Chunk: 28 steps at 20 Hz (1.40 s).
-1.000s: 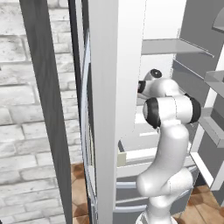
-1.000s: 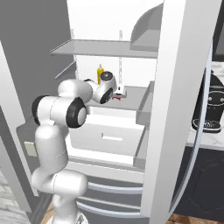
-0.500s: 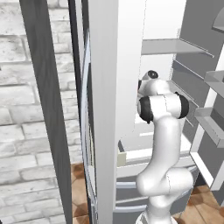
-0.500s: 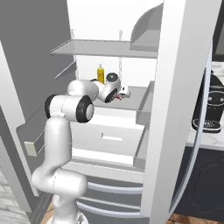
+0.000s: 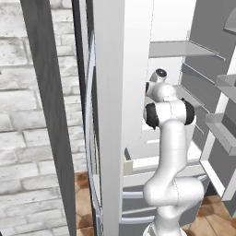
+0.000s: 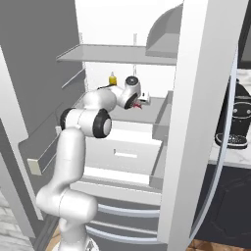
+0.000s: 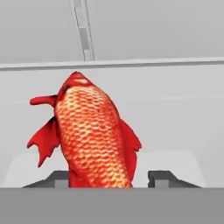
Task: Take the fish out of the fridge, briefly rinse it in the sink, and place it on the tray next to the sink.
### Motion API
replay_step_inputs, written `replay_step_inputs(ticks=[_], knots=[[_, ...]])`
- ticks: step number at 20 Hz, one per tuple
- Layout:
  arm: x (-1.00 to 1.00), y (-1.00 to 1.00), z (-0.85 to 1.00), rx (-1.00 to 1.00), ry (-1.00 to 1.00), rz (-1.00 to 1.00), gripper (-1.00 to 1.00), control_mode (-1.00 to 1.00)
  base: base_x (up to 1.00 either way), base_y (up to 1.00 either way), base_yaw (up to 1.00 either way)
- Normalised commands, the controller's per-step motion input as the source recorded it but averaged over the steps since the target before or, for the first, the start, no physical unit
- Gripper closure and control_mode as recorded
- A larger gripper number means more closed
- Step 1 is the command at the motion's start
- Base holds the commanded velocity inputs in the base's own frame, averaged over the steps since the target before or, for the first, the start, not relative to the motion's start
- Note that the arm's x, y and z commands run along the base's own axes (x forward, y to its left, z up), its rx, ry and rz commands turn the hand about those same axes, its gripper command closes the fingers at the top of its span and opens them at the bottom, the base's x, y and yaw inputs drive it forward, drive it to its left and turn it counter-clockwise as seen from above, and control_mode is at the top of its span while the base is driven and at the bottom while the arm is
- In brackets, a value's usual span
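We count one fish, one fridge, one small yellow bottle and one black appliance on the white counter to the right of the fridge. We find no brand, label or writing that can be read on any of them.

The fish is inside the fridge, on the middle shelf toward its right side, under the upper shelf. In the right base view only a small red part of it shows just beside the hand. In the hand view it is red-orange with scaled flanks, its body running away from the camera, its fins spread to either side, and its near end low between the two dark fingertips. The left fingertip stands at the fish's flank; the right one stands a little apart from it. We cannot tell whether the hand is gripping the fish or standing part open around it.

The arm rises from the base, bends at a dark elbow joint and reaches forward and to the right into the fridge, the wrist roughly level with the middle shelf. In the left base view the arm stands upright before the open fridge with its forearm angled toward the far interior.

The bottle stands at the far back of the middle shelf, left of the hand and apart from it. A white drawer sits below that shelf.
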Motion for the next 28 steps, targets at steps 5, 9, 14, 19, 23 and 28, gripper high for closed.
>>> replay_step_inputs(ticks=[5, 9, 14, 19, 23, 28], knots=[[-0.91, 0.0, -0.06, 0.0, -0.06, 0.0, 1.0, -1.0, 0.0, 0.0, 0.0], [-1.0, 0.0, -0.11, 0.0, -0.16, 0.0, 1.0, -1.0, 0.0, 0.0, 0.0], [-1.0, 0.0, 0.38, 0.0, -0.28, -0.08, 1.0, -1.0, 0.0, 0.0, 0.0], [-1.0, 0.0, 1.0, 0.0, -0.06, -0.21, 1.0, -1.0, 0.0, 0.0, 0.0], [-1.0, 0.03, 1.0, 0.0, 0.01, -0.21, 1.0, -1.0, 0.0, 0.0, 0.0], [-1.0, 0.22, 1.0, 0.0, 0.11, -0.15, 1.0, -1.0, 0.0, 0.0, 0.0]])
